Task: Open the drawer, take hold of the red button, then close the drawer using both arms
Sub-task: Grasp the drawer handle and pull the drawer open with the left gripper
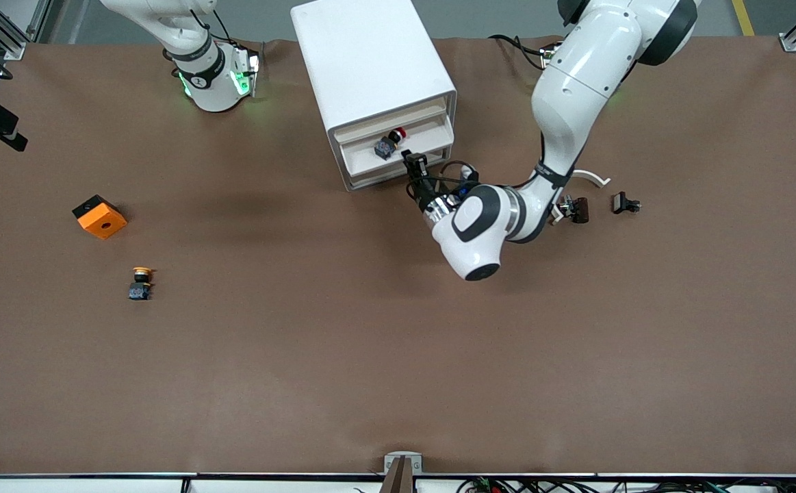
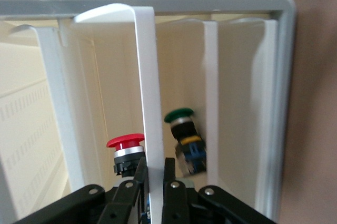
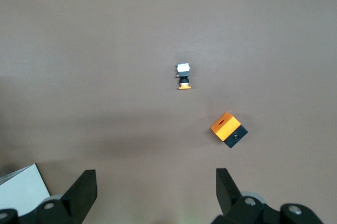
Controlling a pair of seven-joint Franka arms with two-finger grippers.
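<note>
Now your left arm bends low, its pincer [image 2: 154,179] clamped on the white drawer handle [image 2: 150,103]. Your right pincer [image 3: 156,190] waits with fingers apart above the tabletop [image 1: 370,342]. The red button [image 1: 398,134] lies in the drawer [image 1: 398,147]; only the left wrist view shows a green button [image 2: 184,139] beside it.

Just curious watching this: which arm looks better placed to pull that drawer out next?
The left. Its gripper is shut on the drawer's white handle at the cabinet, with the red button inside. The right gripper waits open above the bare table.
</note>
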